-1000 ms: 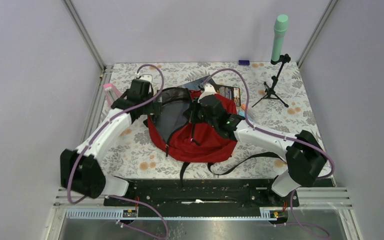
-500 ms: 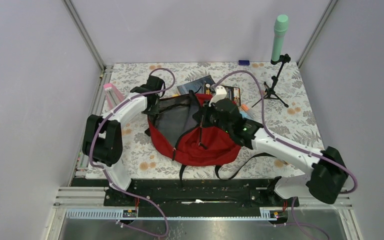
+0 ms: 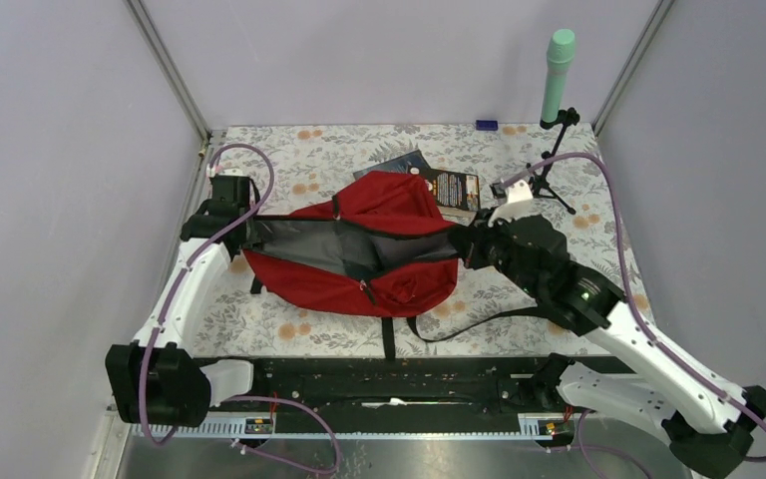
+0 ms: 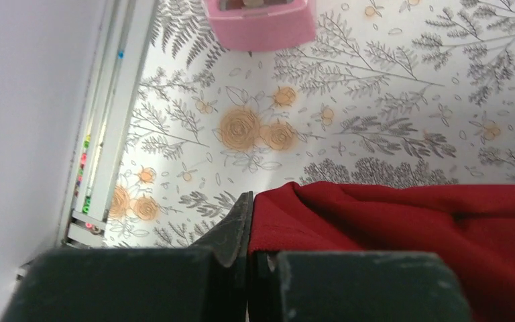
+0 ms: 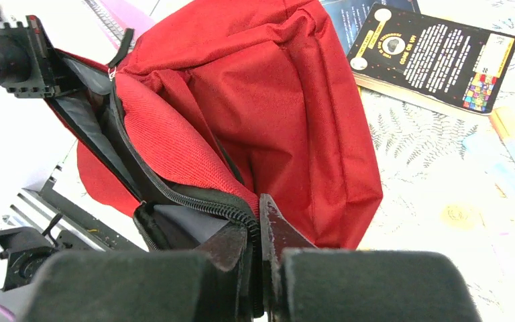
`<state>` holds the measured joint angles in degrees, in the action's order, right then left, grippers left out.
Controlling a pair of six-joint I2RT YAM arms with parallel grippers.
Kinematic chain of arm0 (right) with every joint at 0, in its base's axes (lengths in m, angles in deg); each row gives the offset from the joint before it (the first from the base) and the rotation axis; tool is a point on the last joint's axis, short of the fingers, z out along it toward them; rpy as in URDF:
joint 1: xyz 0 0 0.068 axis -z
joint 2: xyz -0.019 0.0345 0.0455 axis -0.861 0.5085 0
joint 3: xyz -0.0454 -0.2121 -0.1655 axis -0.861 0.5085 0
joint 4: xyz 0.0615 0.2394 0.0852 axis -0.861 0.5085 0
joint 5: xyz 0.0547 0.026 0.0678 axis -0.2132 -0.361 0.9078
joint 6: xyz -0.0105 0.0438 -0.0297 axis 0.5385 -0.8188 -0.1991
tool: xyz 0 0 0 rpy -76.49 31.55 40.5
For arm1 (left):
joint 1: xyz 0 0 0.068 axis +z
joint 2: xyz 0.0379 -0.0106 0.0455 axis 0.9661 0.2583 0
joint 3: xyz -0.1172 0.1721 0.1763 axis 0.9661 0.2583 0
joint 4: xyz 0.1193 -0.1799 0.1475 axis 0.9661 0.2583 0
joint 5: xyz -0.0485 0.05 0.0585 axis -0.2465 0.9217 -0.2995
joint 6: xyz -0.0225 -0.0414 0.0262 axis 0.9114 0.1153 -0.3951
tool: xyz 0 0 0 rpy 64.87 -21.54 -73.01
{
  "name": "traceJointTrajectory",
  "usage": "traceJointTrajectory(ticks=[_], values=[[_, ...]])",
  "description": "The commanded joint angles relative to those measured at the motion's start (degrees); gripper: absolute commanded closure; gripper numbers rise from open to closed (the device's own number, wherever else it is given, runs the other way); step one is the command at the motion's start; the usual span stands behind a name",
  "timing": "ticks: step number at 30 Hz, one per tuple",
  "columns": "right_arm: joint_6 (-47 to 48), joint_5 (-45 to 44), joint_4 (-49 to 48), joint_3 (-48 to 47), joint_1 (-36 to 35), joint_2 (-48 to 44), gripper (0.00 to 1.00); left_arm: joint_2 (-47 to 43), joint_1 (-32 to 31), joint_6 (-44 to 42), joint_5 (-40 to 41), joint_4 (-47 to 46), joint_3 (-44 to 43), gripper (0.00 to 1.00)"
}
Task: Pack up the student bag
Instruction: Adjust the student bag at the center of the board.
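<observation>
The student bag (image 3: pixel 359 249) lies mid-desk (image 3: pixel 289 150), its mouth spread wide (grey lining showing). The left tool (image 4: pixel 249 204) is clamped on the red fabric at the bag's left edge, and the right tool (image 5: pixel 260 209) is pinched on the zipper rim at its right edge. A black book (image 3: pixel 454 188) lies just behind the bag. A pink case (image 4: pixel 258 20) sits beyond its left end.
</observation>
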<state>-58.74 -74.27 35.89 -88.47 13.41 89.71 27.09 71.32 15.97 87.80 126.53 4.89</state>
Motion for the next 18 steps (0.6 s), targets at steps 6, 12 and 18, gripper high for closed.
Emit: traceJointTrajectory(ticks=[6, 12, 18], values=[[2.2, -8.1, 5.8, -0.8, 1.2, -10.5, 1.00, -9.0, 3.7, 1.0, 8.5, 1.8, -2.5, 1.00], [7.5, -15.8, 5.7, -1.4, 1.2, -10.8, 1.00, -16.0, 6.5, -0.4, 19.1, 2.3, -5.3, 1.00], [11.1, -13.2, 3.0, -3.2, 1.2, -9.7, 1.00, -18.8, 7.8, -1.5, 23.5, 2.7, -12.6, 1.00]])
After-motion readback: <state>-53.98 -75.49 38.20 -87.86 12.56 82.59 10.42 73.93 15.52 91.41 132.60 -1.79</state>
